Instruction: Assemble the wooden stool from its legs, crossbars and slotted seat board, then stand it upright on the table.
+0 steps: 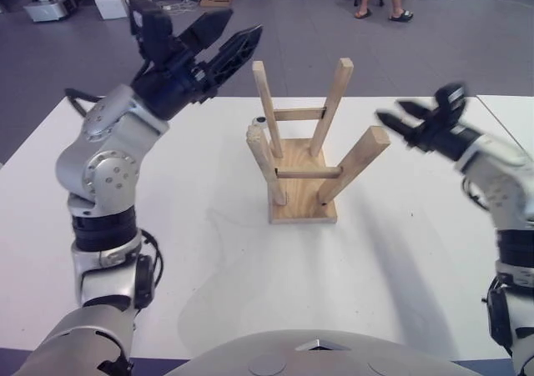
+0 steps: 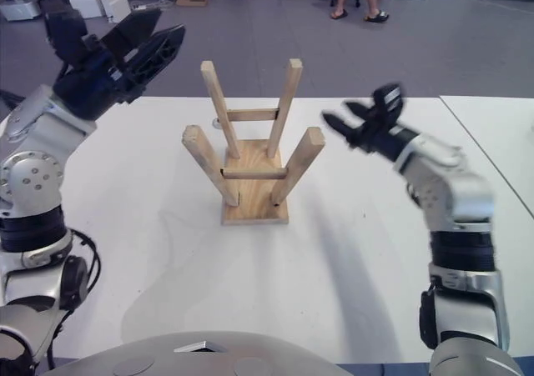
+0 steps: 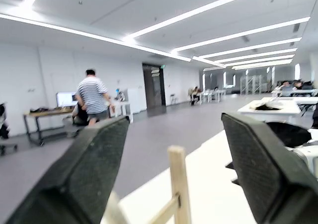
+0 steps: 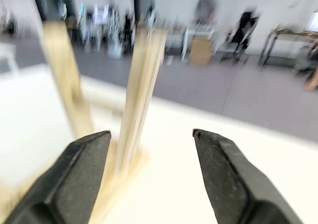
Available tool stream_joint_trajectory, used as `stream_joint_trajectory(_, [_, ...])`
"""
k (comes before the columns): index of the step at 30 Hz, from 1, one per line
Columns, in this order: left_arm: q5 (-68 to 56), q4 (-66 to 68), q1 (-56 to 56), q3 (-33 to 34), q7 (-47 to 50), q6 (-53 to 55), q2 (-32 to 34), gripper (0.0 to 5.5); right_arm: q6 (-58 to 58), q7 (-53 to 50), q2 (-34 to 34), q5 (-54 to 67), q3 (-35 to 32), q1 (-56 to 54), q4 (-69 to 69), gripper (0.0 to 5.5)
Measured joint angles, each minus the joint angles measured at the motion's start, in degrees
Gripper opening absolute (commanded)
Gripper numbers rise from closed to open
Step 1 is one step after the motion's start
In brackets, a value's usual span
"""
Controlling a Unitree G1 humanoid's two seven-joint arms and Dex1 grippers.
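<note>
While the stool (image 1: pixel 304 203) rests inverted, 4 legs (image 1: pixel 331 109) point up.

Silver-grey left arm (image 1: pixel 104 180), screw-ringed joint (image 1: pixel 111 178), black cable (image 1: pixel 77 97) — black left end effector (image 1: pixel 244 23).

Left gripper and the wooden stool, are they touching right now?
Apart. The right eye view shows the open left gripper up beside the upturned stool, with grey floor visible between its fingertips and the nearest leg.
</note>
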Motion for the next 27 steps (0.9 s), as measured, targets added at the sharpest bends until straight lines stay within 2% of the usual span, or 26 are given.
stream_joint_trajectory(2, [5.3,3.5,9.3,-0.3,-2.5,-2.1,3.2,3.41,-1.4,5.4,4.8,0.5,3.8,1.4,0.3,3.09])
stream_joint_trajectory(4, [9.8,6.3,15.8,-1.0,-5.6,-4.9,6.2,3.41,-0.8,8.6,6.1,1.9,6.1,3.4,-6.3,3.09])
stream_joint_trajectory(6, [14.1,9.1,23.9,-1.9,-9.0,-5.9,10.4,3.41,0.8,8.7,6.2,2.4,10.5,10.2,-17.6,3.09])
stream_joint_trajectory(8, [16.8,8.7,28.5,-3.4,-10.1,-6.4,11.8,3.41,1.8,5.5,5.4,-0.3,12.3,17.1,-24.7,3.09])
stream_joint_trajectory(11, [20.6,4.7,35.9,-6.7,-13.4,-6.5,15.3,3.41,4.2,2.5,-0.8,-1.0,3.9,29.9,-32.7,3.09])
stream_joint_trajectory(13, [24.1,2.7,38.0,-10.0,-15.2,-6.7,17.9,3.41,3.8,3.0,-4.0,-0.7,-2.7,34.7,-31.2,3.09])
stream_joint_trajectory(15, [27.5,2.3,37.5,-14.1,-16.4,-7.1,18.5,3.41,0.7,0.4,-4.0,-5.5,-3.9,29.4,-17.5,3.09])
stream_joint_trajectory(18, [30.6,3.2,34.3,-17.7,-16.5,-8.7,18.4,3.41,-3.6,-3.0,-1.5,-10.8,-3.3,15.8,2.0,3.09])
stream_joint_trajectory(23, [36.1,5.8,26.8,-23.5,-16.6,-11.9,18.1,3.41,-18.4,-4.6,7.4,-21.0,3.6,-7.7,35.3,3.09])
stream_joint_trajectory(25, [39.3,8.0,23.5,-26.5,-16.3,-13.0,17.6,3.41,-27.1,-0.6,10.3,-25.3,6.9,-14.9,47.2,3.09])
stream_joint_trajectory(27, [41.0,9.0,22.3,-27.7,-14.9,-13.0,16.4,3.41,-33.0,5.5,12.1,-26.4,8.4,-15.8,51.5,3.09])
